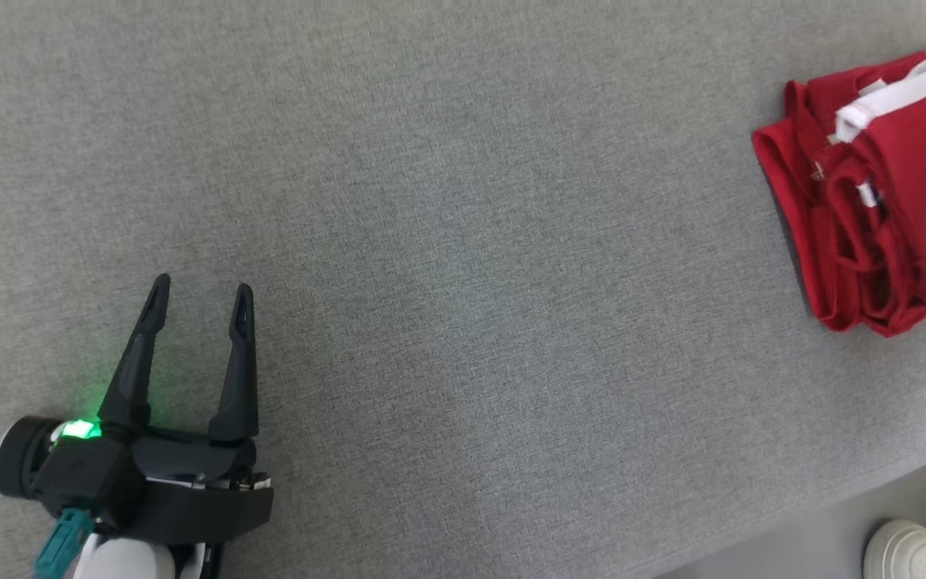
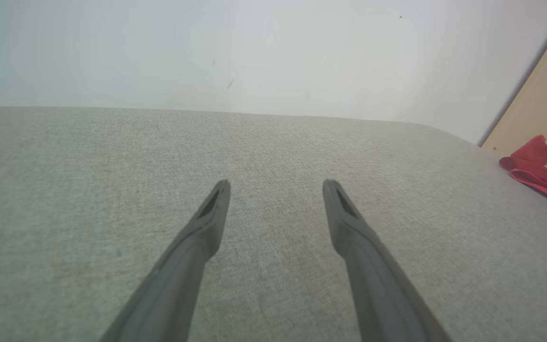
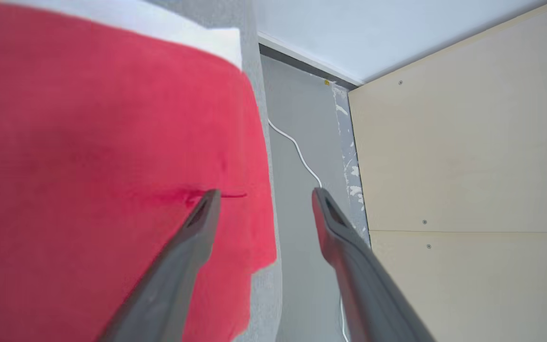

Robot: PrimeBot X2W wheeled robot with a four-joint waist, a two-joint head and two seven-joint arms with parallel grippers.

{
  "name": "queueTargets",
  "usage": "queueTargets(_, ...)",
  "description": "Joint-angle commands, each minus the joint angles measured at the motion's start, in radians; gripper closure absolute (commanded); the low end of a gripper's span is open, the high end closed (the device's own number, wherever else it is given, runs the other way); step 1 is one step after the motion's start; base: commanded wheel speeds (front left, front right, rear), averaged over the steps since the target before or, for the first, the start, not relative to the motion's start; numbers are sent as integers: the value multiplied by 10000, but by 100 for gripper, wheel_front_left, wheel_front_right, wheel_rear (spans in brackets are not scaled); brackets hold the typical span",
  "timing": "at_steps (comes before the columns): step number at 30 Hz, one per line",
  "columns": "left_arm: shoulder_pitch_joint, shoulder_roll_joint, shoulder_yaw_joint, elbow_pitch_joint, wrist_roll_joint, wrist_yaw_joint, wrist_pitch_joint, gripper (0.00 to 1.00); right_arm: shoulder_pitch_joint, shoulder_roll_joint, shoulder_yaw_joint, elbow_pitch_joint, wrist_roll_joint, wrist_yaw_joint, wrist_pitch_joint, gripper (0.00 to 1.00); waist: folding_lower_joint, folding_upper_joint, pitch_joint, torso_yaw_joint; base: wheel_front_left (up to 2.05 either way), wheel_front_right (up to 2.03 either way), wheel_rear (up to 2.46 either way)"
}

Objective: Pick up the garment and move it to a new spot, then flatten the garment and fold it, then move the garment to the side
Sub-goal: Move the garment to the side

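The folded red garment (image 1: 905, 217) lies far right, at the spread, empty right gripper (image 3: 264, 192), well apart from the equally splayed left gripper (image 1: 202, 288).

Head looks down, wrists skim low; all share garment (image 1: 921, 201)

Left claw (image 1: 202, 284) (right claw (image 3: 266, 191) too) agape
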Motion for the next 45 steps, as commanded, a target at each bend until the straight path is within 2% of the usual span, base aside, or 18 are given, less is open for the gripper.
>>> queueTargets(1, 164, -30, -30, 142, -116, 7, -4, 0, 162, 164, -170, 36, -155, -29, -167, 0, 0, 0, -310, 47, 0, 0, 0)
queueTargets(7, 317, -195, 24, 205, -176, 10, -13, 0, 513, 781, -571, -156, -148, -29, -732, 0, 0, 0, -1120, 272, 0, 0, 0)
queueTargets(11, 634, -399, 140, 332, -237, 10, -13, 0, 1025, 1129, -452, -641, 77, -29, -1115, 0, 0, 0, -1972, 569, 0, 0, 0)
queueTargets(17, 1301, -679, 415, 616, -267, 34, -15, 0, 1992, 1399, -73, -1552, 676, -29, -1494, 0, 0, 0, -3251, 1227, 0, 0, 0)
queueTargets(23, 2019, -835, 742, 1135, -242, 161, -13, 0, 3298, 1724, -127, -2656, 1248, -29, -1761, 0, 0, 0, -4247, 1986, 0, 0, 0)
queueTargets(31, 3044, -959, 1161, 1440, -388, 305, -13, 0, 5230, 2815, -163, -3786, 1577, -29, -2214, 0, 0, 0, -5305, 2731, 0, 0, 0)
queueTargets(34, 3290, -974, 1275, 1417, -389, 292, -13, 0, 5681, 3315, -284, -4085, 1549, -29, -2832, 0, 0, 0, -5476, 2919, 0, 0, 0)
queueTargets(41, 3749, -1001, 1433, 1430, -451, 193, -13, 0, 6721, 4533, -435, -3946, 1355, -29, -4301, 0, 0, 0, -5704, 3020, 0, 0, 0)
queueTargets(45, 3897, -1001, 1484, 1449, -526, 134, -13, 0, 7092, 4952, -584, -3649, 1359, -29, -4848, 0, 0, 0, -5784, 2976, 0, 0, 0)
